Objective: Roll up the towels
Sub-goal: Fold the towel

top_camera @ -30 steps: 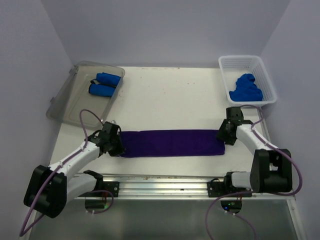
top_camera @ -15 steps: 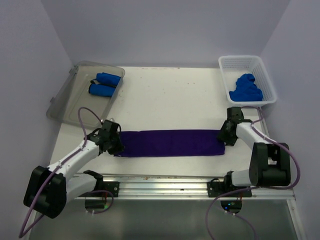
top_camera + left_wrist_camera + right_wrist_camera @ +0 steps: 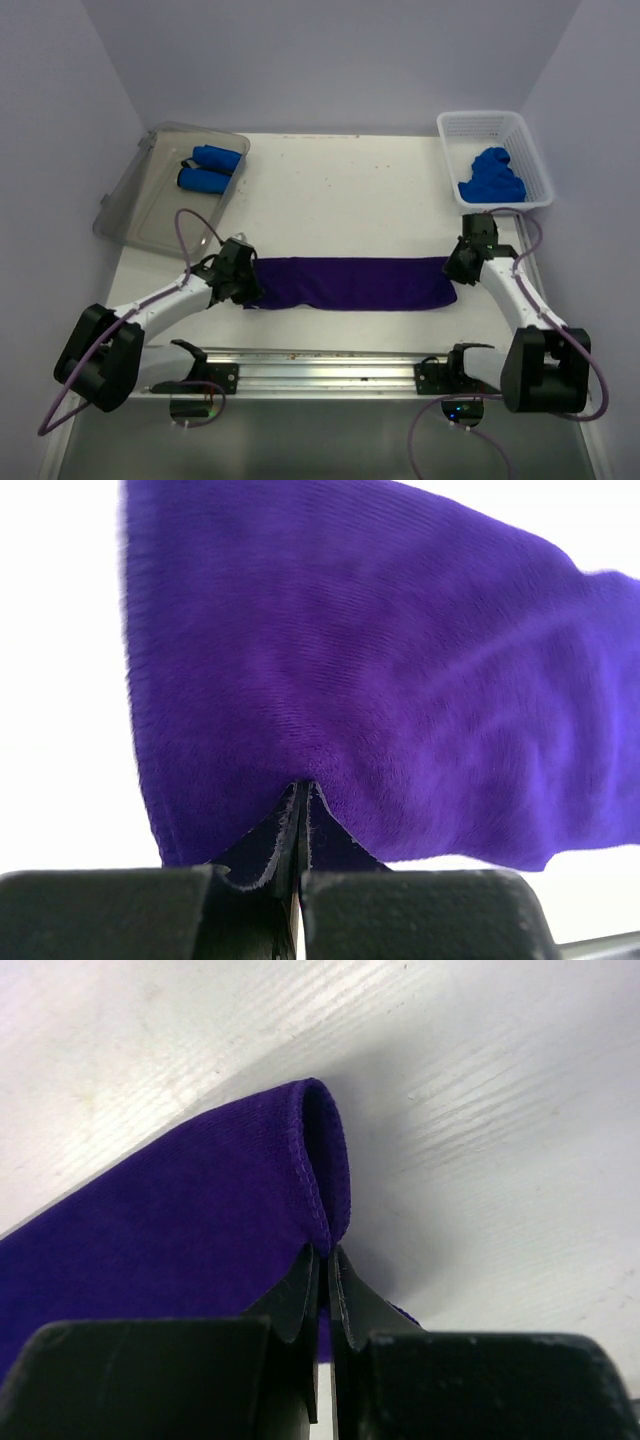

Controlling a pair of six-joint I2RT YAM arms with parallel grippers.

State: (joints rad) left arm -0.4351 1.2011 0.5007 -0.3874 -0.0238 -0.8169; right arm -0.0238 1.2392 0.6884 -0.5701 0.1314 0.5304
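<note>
Towel [image 3: 350,284] of dark purple soft cloth, stretched across middle of white table [image 3: 340,200]. Clamped at its 9 o'clock end by left gripper [image 3: 300,792], at its 3 o'clock end by right gripper [image 3: 322,1255].

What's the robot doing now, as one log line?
left fingers: shut on purple towel | right fingers: shut on its other end | towel: not rolled yet

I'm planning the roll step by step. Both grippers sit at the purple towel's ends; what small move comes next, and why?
Probably draw both ends slightly apart to flatten it: the left gripper and right gripper are each shut on an end of the purple towel, whose near edge looks uneven.
</note>
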